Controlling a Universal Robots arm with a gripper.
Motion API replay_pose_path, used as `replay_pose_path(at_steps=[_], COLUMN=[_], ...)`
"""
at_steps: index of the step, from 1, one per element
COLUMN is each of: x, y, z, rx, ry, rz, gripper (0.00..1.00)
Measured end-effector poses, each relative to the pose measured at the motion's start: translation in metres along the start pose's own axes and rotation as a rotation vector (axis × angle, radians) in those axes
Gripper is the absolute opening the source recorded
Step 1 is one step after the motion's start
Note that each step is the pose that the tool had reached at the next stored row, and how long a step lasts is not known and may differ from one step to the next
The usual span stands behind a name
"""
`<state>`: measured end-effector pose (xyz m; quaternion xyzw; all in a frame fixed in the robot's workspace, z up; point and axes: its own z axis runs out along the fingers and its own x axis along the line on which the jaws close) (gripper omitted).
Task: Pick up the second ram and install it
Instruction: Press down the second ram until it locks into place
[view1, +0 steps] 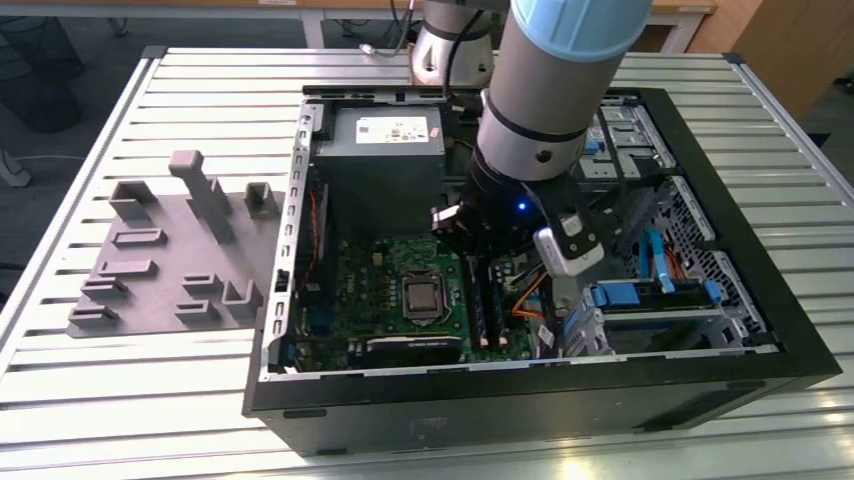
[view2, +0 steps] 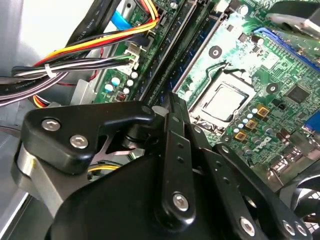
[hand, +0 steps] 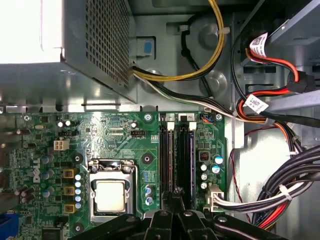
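1. Your black gripper (view1: 497, 232) hangs inside the open black computer case (view1: 747, 250) on the slatted metal desk (view1: 160, 400), low over the long black memory slots (hand: 177, 155).
2. The jaws are shut and hold nothing.
3. The green motherboard (hand: 50, 165) lies beneath; the second ram cannot be made out among the slots.

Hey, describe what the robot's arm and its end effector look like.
The arm is a thick silver-grey tube with a pale blue cap at its upper joint. Near the wrist sits a black block with a small blue light and a white clip-on piece. The end effector is matte black, built from flat linked bars joined by silver screws.
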<state>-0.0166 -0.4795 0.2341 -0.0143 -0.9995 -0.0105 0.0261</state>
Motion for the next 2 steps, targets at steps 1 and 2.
replay_pose_path(at_steps=[1,2], x=[0.0,0.0], y=[0.0,0.0], z=[0.0,0.0], rx=[-0.0001,0.0], ry=[0.0,0.0], rz=[0.0,0.0], gripper=[0.11,0.11])
